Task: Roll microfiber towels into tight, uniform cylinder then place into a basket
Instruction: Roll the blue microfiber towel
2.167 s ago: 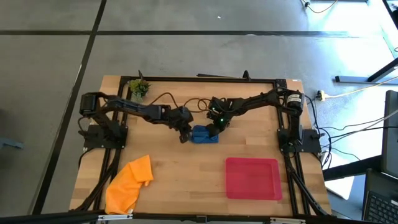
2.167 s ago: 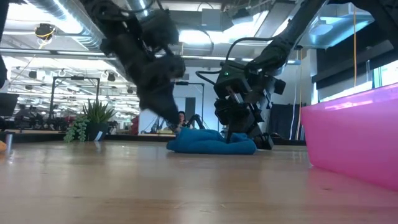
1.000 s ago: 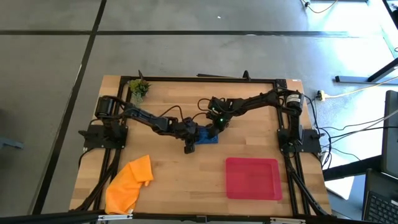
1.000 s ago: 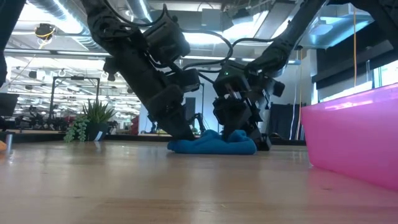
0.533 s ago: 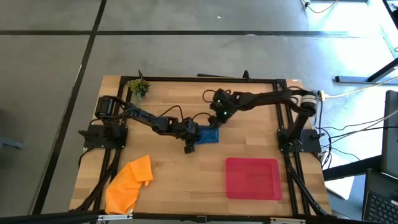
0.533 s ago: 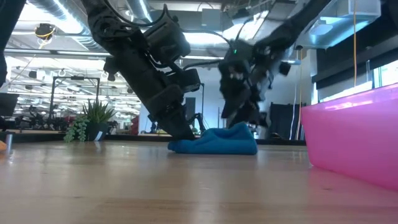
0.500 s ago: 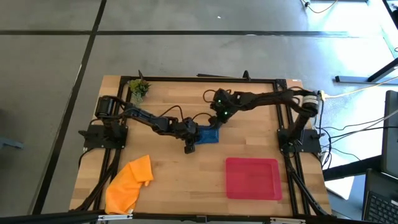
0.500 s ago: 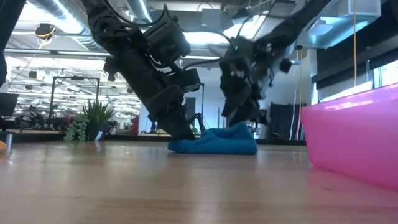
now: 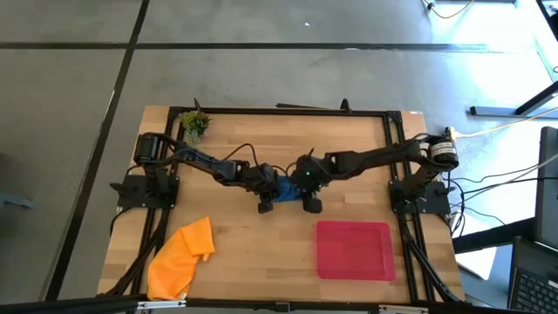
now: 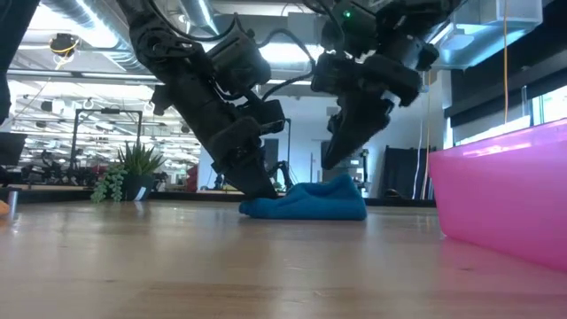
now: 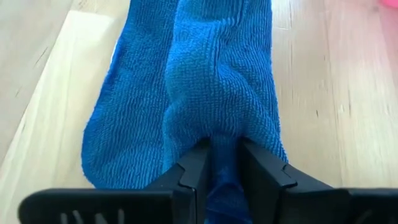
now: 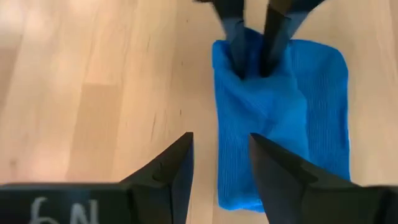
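Blue towel (image 9: 286, 189): mid-surface, bunched, unrolled.
Left tool (image 11: 222, 163): clenched on its near fold, likely anchoring it.
Right tool (image 12: 221, 163): released, raised beside towel (not touching).
Tray (image 9: 353, 250): well apart.

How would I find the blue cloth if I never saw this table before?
Start at the wooden table and go to its middle, where the two dark arms meet. The blue cloth lies bunched there, pinched by the left end effector, with the right end effector open over it. The other cloth is orange, near a corner.
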Tool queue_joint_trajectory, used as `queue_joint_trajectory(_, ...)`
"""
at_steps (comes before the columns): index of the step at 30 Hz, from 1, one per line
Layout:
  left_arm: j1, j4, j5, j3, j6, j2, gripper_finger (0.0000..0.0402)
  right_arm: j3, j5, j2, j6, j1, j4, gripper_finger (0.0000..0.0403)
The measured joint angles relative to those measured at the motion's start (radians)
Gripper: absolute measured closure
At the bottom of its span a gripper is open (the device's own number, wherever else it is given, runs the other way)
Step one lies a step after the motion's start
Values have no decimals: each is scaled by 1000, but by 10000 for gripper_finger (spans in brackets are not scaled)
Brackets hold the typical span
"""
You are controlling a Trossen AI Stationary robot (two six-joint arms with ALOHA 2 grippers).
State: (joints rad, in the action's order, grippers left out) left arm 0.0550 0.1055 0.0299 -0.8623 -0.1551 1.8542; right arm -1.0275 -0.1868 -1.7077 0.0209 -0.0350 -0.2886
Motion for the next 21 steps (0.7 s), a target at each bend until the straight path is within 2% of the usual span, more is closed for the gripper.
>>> queue_joint_trajectory(7, 2, 0, 4, 0, 0, 0, 321, 6, 19, -71, 67, 38, 2, 249)
queue_joint_trajectory(11, 2, 0, 13, 0, 0, 0, 321, 6, 84, -115, 69, 40, 10, 249)
queue_joint_trajectory(21, 2, 0, 28, 0, 1, 0, 321, 1, 161, -161, 89, 45, 18, 251)
